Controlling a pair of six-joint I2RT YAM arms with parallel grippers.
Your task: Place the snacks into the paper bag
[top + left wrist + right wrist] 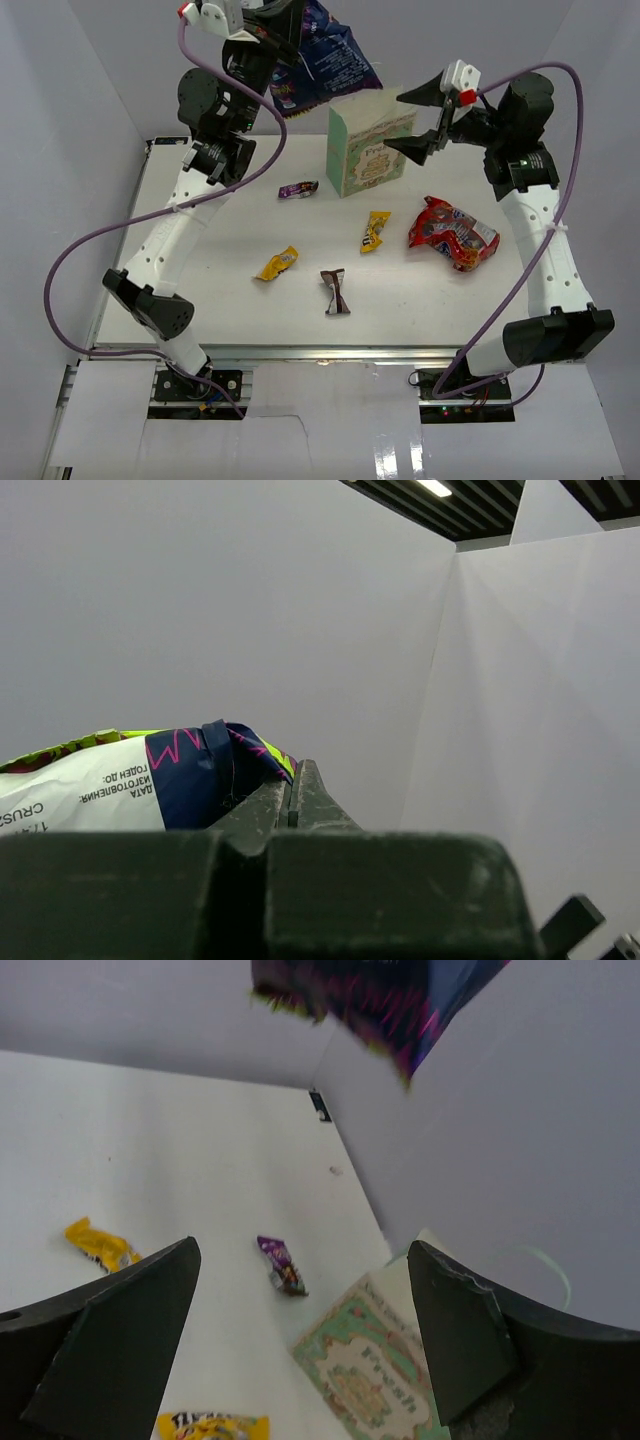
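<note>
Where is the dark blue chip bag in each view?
Top external: dark blue chip bag top centre, held by the left gripper, up-left of the paper bag.
Left wrist: chip bag lower left, beside shut fingers.
Right wrist: chip bag at top edge.
Shared landmark: paper bag, absent from left wrist.

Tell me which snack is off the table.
The dark blue chip bag: pinched in the shut left pincer, held high near the paper bag. The red bag, two yellow packets, purple wrapper and brown wrapper lie on the table.
</note>
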